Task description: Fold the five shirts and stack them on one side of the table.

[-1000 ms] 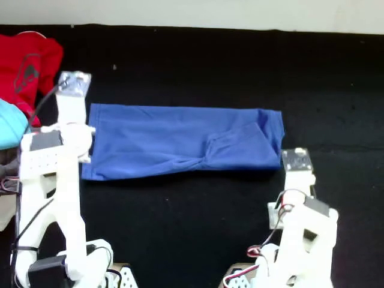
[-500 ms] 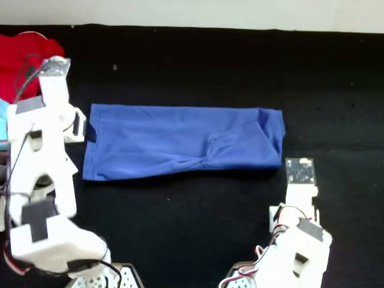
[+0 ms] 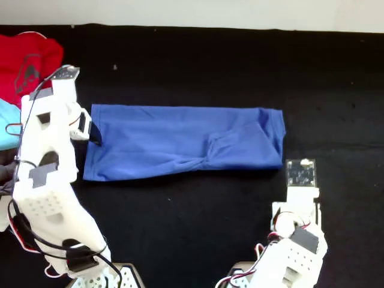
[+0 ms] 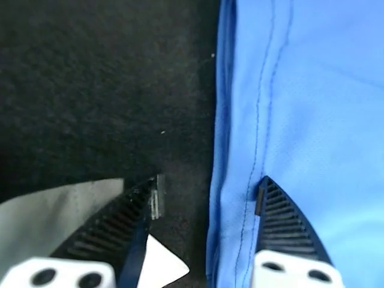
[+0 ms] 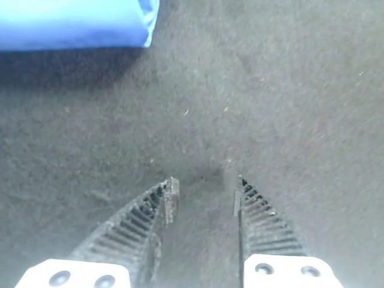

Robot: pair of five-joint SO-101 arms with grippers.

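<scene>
Black cloth covers the table [image 3: 192, 66] from edge to edge in the high view, with a pale wall [image 3: 192, 12] as a strip along the top of the frame. At the centre lies the blue shirt [image 3: 180, 141], folded into a long band that runs left to right, with a creased, bunched patch toward its right end. A red shirt [image 3: 27, 57] is crumpled in the upper left corner, and a light blue shirt [image 3: 9, 123] lies just below it at the left edge, well apart from the band's right end.

The left arm rises along the left side of the frame and leans in over the blue shirt's left end. The left gripper [image 4: 210, 183] is spread wide with nothing clamped, and it straddles the shirt's stitched hem: one finger over the blue fabric, the other over the black cloth. Whether either tip touches cannot be told.

The right arm stands in the lower right of the frame, just below the shirt's right end. The right gripper [image 5: 206, 186] is parted and empty over bare black cloth, near the folded corner. Dark open cloth stretches above the shirt, below it between the two arms, and to its right.
</scene>
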